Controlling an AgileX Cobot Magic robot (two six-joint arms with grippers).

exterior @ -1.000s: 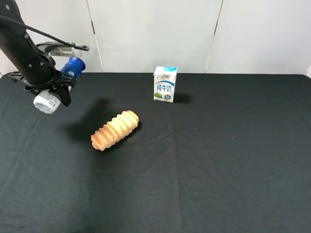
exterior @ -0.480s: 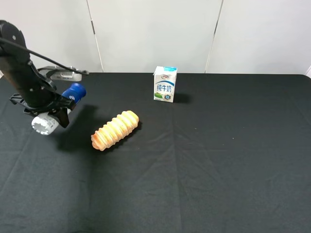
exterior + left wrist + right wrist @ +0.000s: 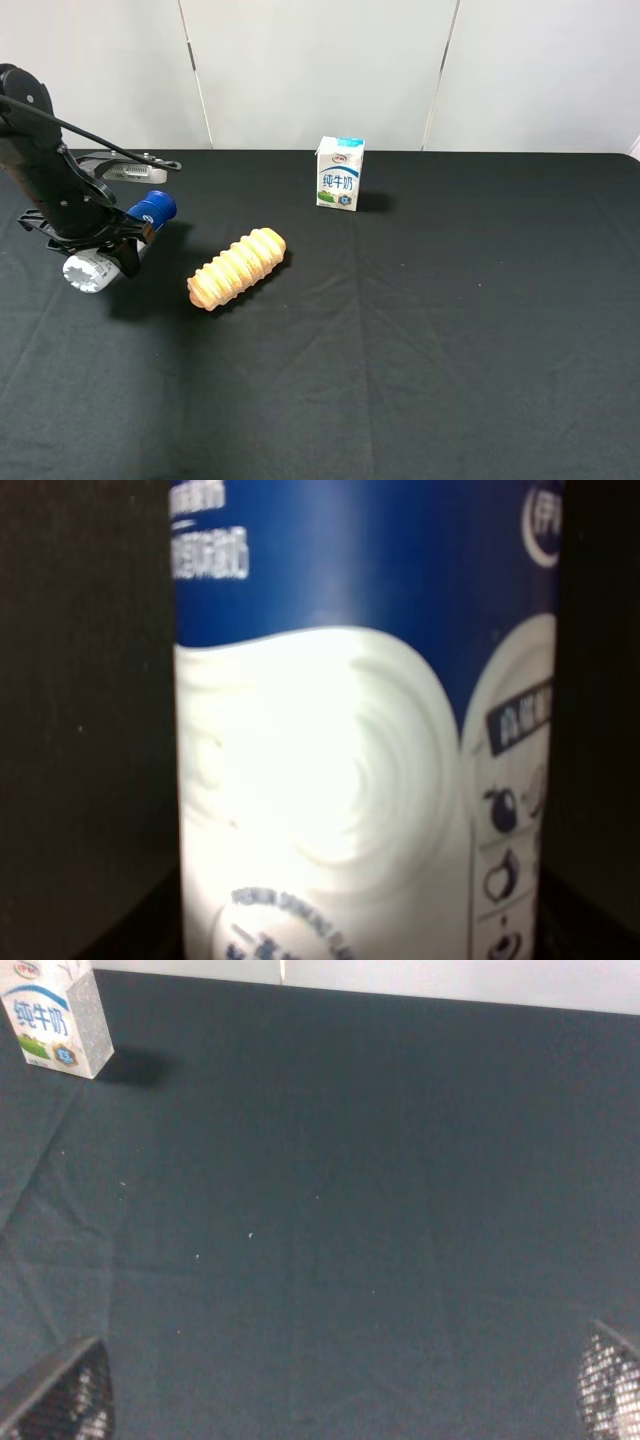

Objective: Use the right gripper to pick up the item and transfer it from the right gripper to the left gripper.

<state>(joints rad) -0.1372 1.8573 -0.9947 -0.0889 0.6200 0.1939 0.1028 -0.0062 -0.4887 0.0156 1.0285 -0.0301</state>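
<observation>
Exterior high view: the left claw [image 3: 100,245] is clamped on the bottle [image 3: 118,243] and has come lower, near the table [image 3: 450,330], so the handover looks done. Left wrist view: the bottle [image 3: 365,730] fills the picture, its print too blurry to read. Right wrist view: the right claw [image 3: 345,1400] sits wide apart and empty, and the milk carton [image 3: 55,1015] shows blue Chinese writing.

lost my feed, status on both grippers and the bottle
Left gripper shut on bottle, low at table's left. Right gripper open, empty. Bread roll close by.
</observation>
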